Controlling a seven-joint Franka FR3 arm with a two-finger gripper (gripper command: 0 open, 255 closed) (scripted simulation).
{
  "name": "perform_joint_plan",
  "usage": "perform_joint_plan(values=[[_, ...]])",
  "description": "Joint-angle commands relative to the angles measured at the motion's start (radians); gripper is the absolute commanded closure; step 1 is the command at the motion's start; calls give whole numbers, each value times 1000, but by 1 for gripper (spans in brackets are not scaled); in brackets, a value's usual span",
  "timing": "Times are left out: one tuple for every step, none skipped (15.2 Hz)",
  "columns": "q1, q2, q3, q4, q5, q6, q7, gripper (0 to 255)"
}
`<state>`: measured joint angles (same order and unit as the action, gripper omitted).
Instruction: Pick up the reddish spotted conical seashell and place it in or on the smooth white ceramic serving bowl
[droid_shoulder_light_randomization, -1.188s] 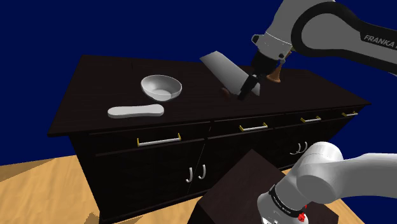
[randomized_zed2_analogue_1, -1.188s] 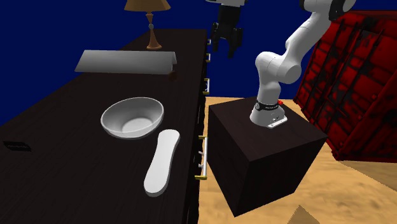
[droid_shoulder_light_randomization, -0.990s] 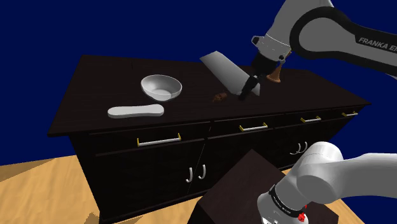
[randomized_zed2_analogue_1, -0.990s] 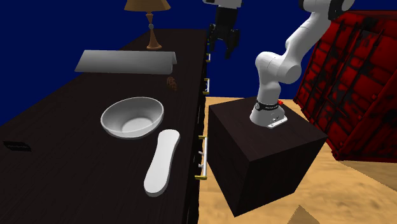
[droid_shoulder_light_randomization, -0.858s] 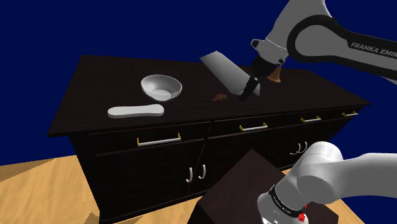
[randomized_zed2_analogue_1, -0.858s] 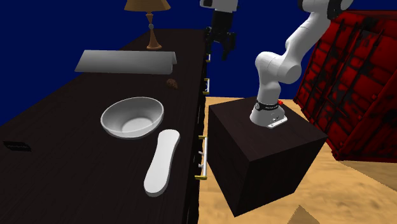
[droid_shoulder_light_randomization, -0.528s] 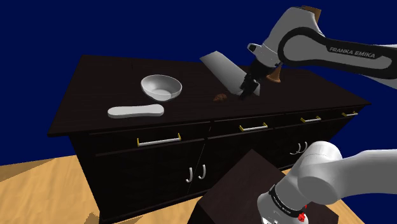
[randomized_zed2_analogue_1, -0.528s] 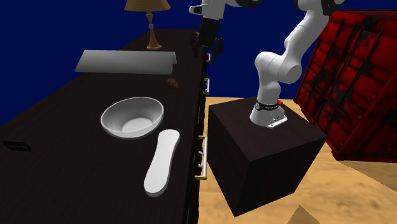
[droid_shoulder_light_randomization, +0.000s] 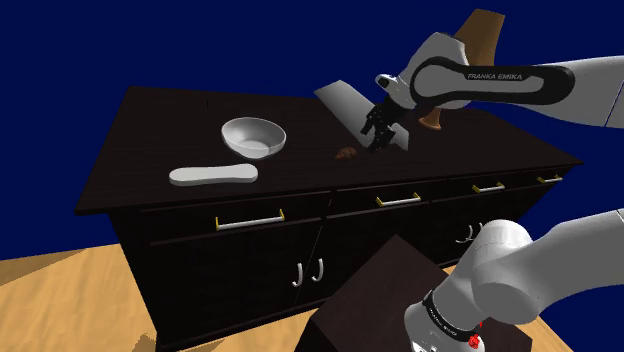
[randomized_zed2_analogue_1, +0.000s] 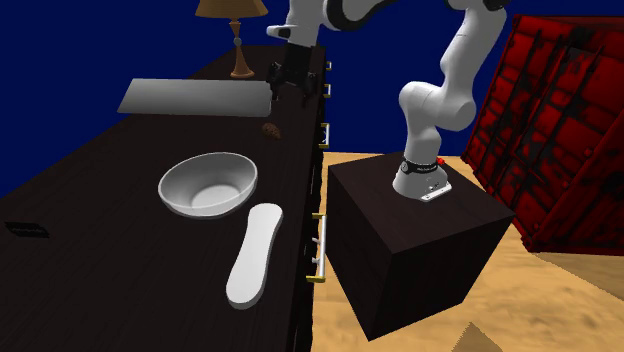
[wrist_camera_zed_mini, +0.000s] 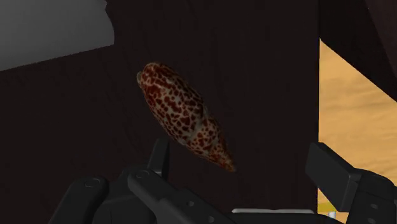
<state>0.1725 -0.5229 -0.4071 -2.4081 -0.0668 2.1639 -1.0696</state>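
My pincer (droid_shoulder_light_randomization: 378, 135), fingers spread wide and holding nothing, hangs over the counter (droid_shoulder_light_randomization: 160, 120) near its front edge, just off the near corner of a flat grey slab (droid_shoulder_light_randomization: 345, 103). The reddish spotted conical seashell (wrist_camera_zed_mini: 184, 118) lies on its side on the bare counter top, beside that slab corner and a little in from the front edge. The white bowl (randomized_zed2_analogue_1: 208, 183) sits well apart from it, further along the counter, with a long white piece (randomized_zed2_analogue_1: 255, 250) beyond. In the wrist view the shell lies ahead of my open fingers (wrist_camera_zed_mini: 159, 156), touched by neither. Its pointed end aims into the gap but sits closer to one finger than the other, and its long axis is slanted across my closing line. Probable faults: the nearer finger meets the shell first and rolls or pushes it toward the front edge. The taper may let it squirt out as I close. A finger may strike the slab corner on descent. Centring over the thick middle seems needed first.
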Motion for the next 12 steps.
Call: perform_joint_plan(values=[[39,64,-66,40,22,41,-136,0],[63,102,-99,64,42,61,-202,0],[83,133,-125,84,61,75,-257,0],[85,141,-128,78,65,89,-260,0],[88,150,-131,72,70,102,-263,0],[91,158,-134,66,75,116,-266,0],[94,167,-137,61,79,130,-270,0],[98,176,-140,55,85,144,-274,0],[101,186,-143,50,90,158,-278,0],[105,195,-147,45,96,171,-282,0],[107,201,-149,42,100,179,-285,0],[107,201,-148,42,100,179,-285,0]])
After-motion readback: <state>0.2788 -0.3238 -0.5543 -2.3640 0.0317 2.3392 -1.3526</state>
